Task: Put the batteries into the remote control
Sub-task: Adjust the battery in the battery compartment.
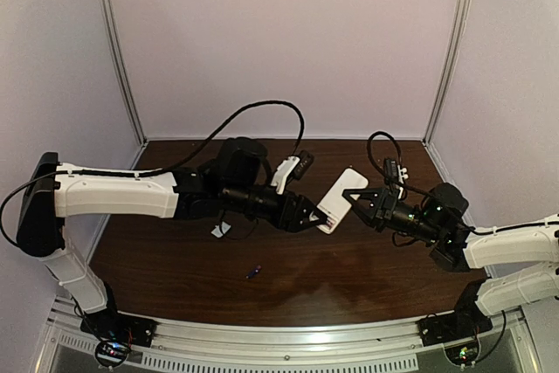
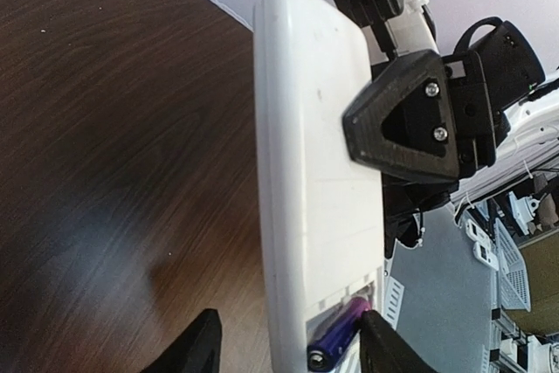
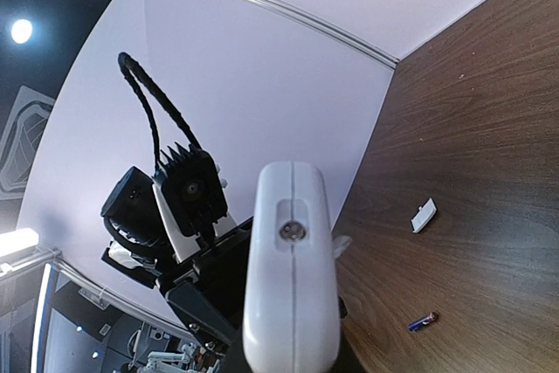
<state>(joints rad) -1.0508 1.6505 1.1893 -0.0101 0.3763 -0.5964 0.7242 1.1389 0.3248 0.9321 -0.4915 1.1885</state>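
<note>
The white remote control (image 1: 341,200) is held up in the air between the two arms, plain back showing in the left wrist view (image 2: 314,172). My right gripper (image 1: 360,203) is shut on its upper part; one black finger (image 2: 410,124) lies on the back. One purple-blue battery (image 2: 339,338) lies in the open compartment at the remote's lower end. My left gripper (image 2: 293,342) is open around that end, its right fingertip (image 2: 389,347) touching the battery, its left fingertip apart from the remote. The second battery (image 1: 253,272) lies on the table, also in the right wrist view (image 3: 423,321).
A small white battery cover (image 1: 221,230) lies on the brown table (image 1: 175,259) left of centre, also in the right wrist view (image 3: 423,215). Pale walls close off the back and sides. The left arm's black cable (image 1: 262,107) loops over the back.
</note>
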